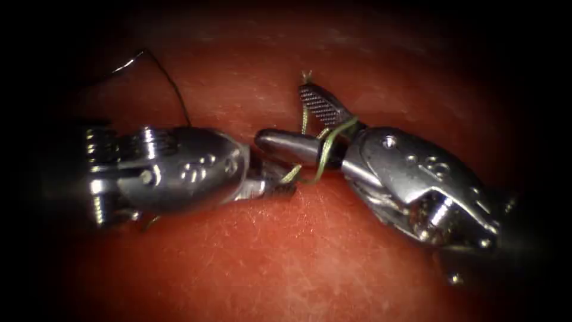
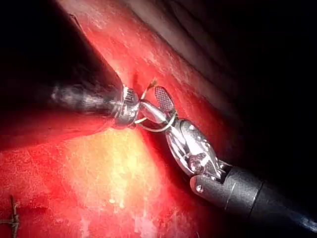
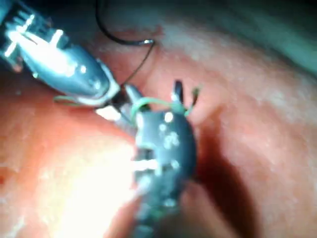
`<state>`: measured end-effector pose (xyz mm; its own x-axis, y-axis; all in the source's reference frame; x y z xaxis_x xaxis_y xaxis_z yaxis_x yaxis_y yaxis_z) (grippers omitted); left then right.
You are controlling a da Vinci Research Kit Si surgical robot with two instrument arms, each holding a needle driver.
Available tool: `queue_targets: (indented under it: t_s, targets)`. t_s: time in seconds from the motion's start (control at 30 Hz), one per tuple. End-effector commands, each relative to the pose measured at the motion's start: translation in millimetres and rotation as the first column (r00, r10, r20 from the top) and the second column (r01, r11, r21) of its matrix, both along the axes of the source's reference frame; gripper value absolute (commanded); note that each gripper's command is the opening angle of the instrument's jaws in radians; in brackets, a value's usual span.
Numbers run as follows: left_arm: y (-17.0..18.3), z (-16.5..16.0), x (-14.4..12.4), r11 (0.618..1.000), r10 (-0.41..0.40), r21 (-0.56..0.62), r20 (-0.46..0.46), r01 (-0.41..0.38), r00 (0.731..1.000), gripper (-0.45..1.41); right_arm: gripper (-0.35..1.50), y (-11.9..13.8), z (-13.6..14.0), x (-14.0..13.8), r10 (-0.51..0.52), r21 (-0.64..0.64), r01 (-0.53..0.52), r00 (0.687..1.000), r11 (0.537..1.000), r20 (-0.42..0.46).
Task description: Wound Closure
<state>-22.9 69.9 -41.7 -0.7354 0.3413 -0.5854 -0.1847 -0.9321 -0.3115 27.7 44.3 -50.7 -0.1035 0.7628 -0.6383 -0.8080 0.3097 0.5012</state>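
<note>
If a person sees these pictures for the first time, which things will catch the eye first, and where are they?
First, the two metal tools meeting tip to tip at the middle of the red tissue: the left tool and the right tool, whose jaws stand open, one ridged jaw pointing up. Next, the green thread wound around the right tool's jaws and running to the left tool's tip. A thin dark thread curves over the tissue above the left tool.

The tissue (image 1: 286, 256) carries everything here, its red, wet surface spreading across the endoscope view. A dark thread (image 1: 173, 83) lies on it at the upper left of the frame, curving down toward the middle. A greenish thread (image 1: 325, 152) sits at the centre.
</note>
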Motion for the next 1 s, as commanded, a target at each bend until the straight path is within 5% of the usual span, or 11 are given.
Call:
queue_targets:
  t_s: [0.03,0.53,0.93,0.97,1.0]
  targets:
    - [0.0,0.7,-0.5,1.000,0.001,0.000,0.000,-0.001,1.000,-0.35,0.99,-0.3,1.2,0.7,0.007,0.005,-0.007,1.000,1.000,0.000]
    - [0.3,0.9,-0.7,1.000,0.003,0.002,0.003,-0.003,1.000,-0.35,1.08,0.7,4.6,-2.4,0.173,0.077,-0.172,0.985,0.982,-0.011]
    - [0.5,1.0,-0.5,1.000,0.005,0.000,0.003,-0.005,1.000,-0.35,1.08,0.9,7.4,0.9,0.104,0.139,-0.093,0.991,0.986,-0.078]
    - [0.5,1.0,-0.3,1.000,0.004,-0.004,0.001,-0.004,1.000,-0.35,0.62,0.8,7.5,1.2,0.091,0.153,-0.078,0.993,0.985,-0.082]
    - [0.5,1.0,-0.3,1.000,0.004,-0.004,0.001,-0.004,1.000,-0.35,0.62,0.8,7.5,1.2,0.091,0.153,-0.078,0.993,0.985,-0.082]
